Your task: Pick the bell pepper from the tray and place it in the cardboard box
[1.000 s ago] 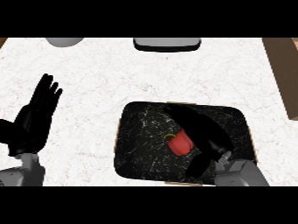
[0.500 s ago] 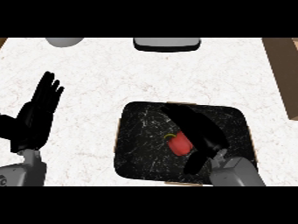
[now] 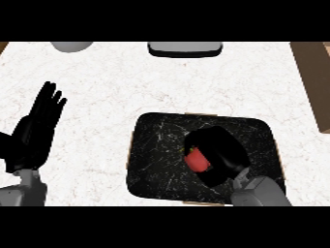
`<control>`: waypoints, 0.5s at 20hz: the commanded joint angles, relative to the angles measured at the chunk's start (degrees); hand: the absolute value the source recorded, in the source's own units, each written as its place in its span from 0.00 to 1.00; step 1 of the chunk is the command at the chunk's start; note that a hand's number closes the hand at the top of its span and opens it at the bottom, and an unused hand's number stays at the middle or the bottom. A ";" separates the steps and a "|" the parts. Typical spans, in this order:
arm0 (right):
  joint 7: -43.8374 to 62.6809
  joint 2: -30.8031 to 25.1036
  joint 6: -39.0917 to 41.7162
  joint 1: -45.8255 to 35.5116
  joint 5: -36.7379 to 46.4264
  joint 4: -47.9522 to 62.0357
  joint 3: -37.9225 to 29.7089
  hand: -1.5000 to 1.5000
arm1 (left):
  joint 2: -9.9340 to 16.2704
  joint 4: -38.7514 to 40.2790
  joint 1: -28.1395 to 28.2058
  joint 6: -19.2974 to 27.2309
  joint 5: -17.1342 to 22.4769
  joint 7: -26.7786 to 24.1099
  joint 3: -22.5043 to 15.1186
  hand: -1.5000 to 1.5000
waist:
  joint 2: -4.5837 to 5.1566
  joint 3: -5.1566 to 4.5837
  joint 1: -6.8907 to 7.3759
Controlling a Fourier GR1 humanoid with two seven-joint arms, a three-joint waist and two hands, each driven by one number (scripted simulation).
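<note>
The left hand [image 3: 35, 133] rests open, fingers up, at the counter's [image 3: 125, 82] left side. On the dark tray [image 3: 153, 160], the right hand [image 3: 221, 155] curls round the red pepper [image 3: 197, 160]. The box [image 3: 329, 82] stands at the right edge, well apart.

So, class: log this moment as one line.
right hand: curled round red bell pepper | dark speckled tray: pepper inside | left hand: open
</note>
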 commanded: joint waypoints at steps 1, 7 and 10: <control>1.42 2.28 -2.24 2.41 3.23 -2.70 2.76 1.00 | -1.17 -1.07 0.60 0.25 -0.93 0.54 -1.31 0.50 | 0.11 0.04 -0.09; 10.99 4.49 -5.18 -12.38 4.61 10.52 -9.91 1.00 | -2.40 1.89 -1.94 0.52 -0.68 -0.85 -1.50 0.50 | 0.65 0.00 0.83; 21.42 4.57 -7.72 -18.40 7.76 17.81 -18.24 1.00 | -0.87 -0.29 -1.10 -0.94 0.14 -0.32 -1.02 0.50 | 1.27 -0.03 3.05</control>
